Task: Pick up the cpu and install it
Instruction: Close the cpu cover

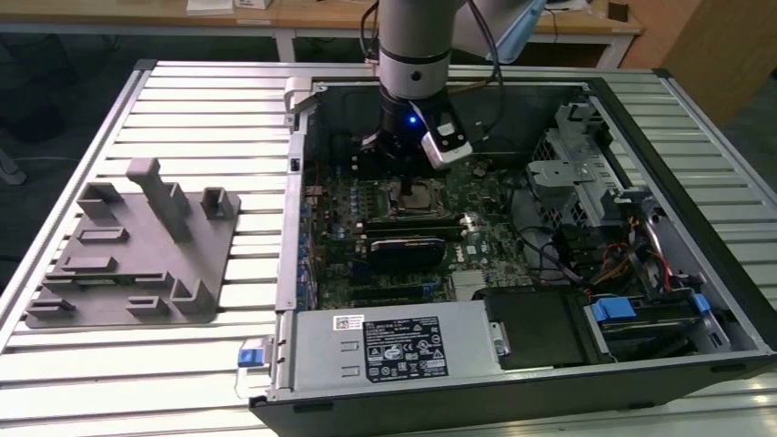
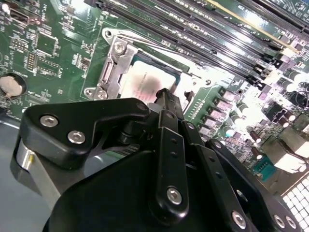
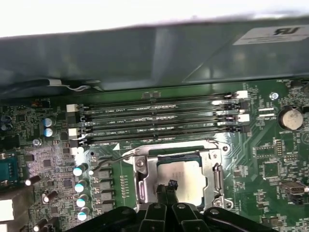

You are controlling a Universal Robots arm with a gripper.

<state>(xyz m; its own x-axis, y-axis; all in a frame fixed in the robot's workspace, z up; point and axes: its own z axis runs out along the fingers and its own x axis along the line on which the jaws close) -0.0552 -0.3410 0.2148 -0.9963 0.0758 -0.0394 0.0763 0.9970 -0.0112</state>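
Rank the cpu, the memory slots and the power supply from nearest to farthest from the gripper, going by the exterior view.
1. cpu, in the socket right under the gripper.
2. memory slots, beside the socket, nearer the camera.
3. power supply, the labelled box along the case's near edge.

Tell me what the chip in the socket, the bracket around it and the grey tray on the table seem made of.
Chip: silver metal top, likely; smooth, softly reflecting light. Bracket: bright bare metal, glinting, with screws. Tray: matte grey plastic, apparently; dull, uniform, no shine.
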